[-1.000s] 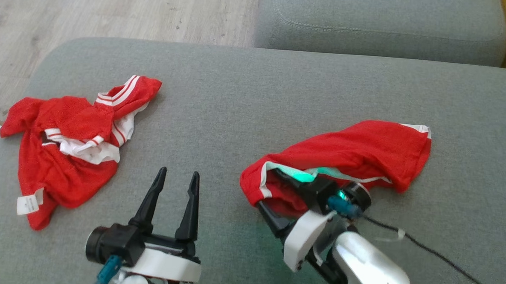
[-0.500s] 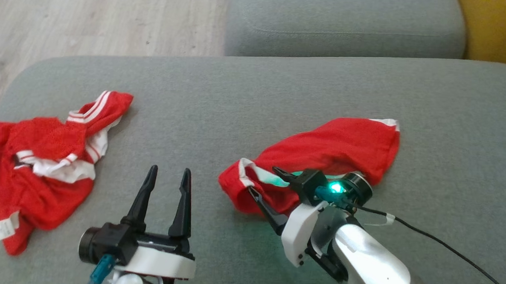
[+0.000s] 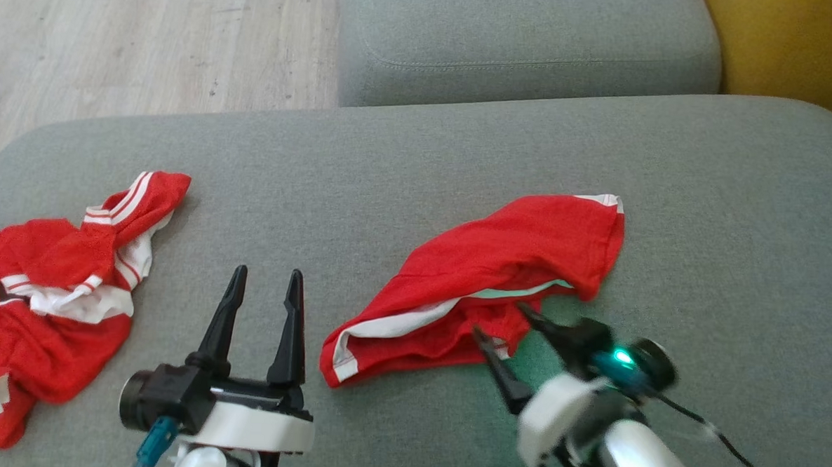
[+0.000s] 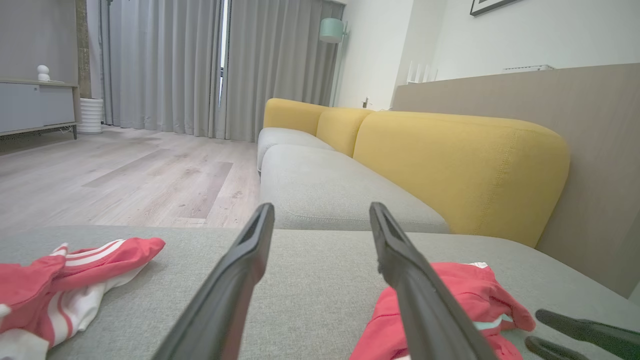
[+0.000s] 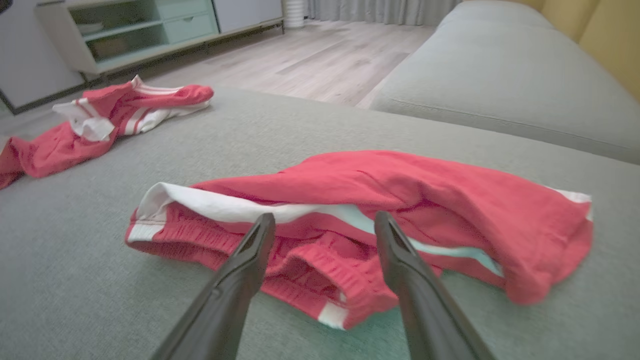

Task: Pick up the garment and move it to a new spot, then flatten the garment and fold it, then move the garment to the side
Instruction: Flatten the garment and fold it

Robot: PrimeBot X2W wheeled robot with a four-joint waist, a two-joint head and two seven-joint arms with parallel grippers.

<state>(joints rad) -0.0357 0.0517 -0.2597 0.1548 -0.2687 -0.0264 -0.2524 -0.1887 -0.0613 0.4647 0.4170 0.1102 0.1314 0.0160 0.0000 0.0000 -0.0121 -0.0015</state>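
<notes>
**Desk:** Where does the crumpled red mesh garment with white trim [image 3: 499, 265] lie from the right gripper [image 3: 500, 320]?

**Field:** Directly ahead of it, mid-cushion on the grey fabric sofa seat [image 3: 391, 155]. The gripper's two dark fingers stand parted and hold nothing. Their tips are at the garment's near edge, by the gathered waistband. The head view is blurred there, so I cannot tell whether they touch cloth.

**Desk:** And its long axis?

**Field:** In the head view it runs from the white-striped hem at near left to the white-edged corner at far right, slanting across the fingers' line.

**Desk:** Which arm is nearer?

**Field:** The right, plainly. The left gripper [image 3: 267, 272], also spread open and empty, hovers well apart to the left. It sits between this piece and a second red-and-white striped garment [image 3: 48, 295]. Grasping the near edge likely falls to the right arm.
</notes>
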